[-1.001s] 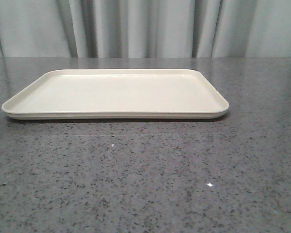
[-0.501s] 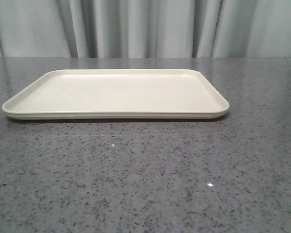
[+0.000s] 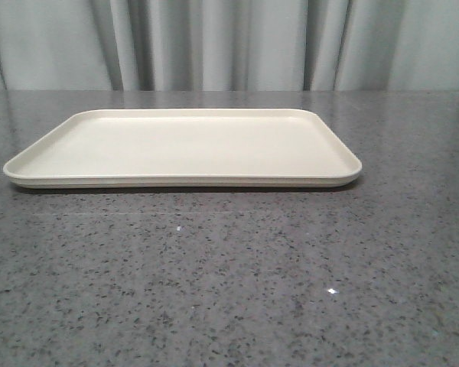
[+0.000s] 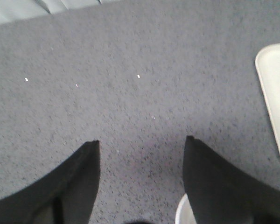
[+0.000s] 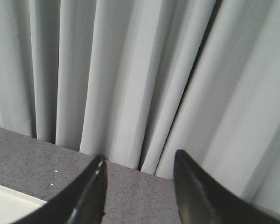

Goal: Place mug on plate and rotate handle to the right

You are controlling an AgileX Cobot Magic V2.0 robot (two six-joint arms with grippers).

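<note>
The cream plate (image 3: 183, 145) lies flat on the grey table with nothing on it. Its corner also shows in the left wrist view as plate (image 4: 276, 88) and in the right wrist view as plate (image 5: 7, 205). My left gripper (image 4: 142, 140) is open over bare tabletop, nothing between its fingers. A sliver of a white rounded rim, apparently the mug (image 4: 181, 213), peeks out beside one finger close to the wrist. The handle cannot be made out. My right gripper (image 5: 140, 155) is open and empty, pointing toward the curtain. Neither gripper appears in the front view.
A speckled grey stone tabletop (image 3: 229, 283) stretches in front of the plate. A pale pleated curtain (image 3: 229, 42) hangs behind the table's far edge.
</note>
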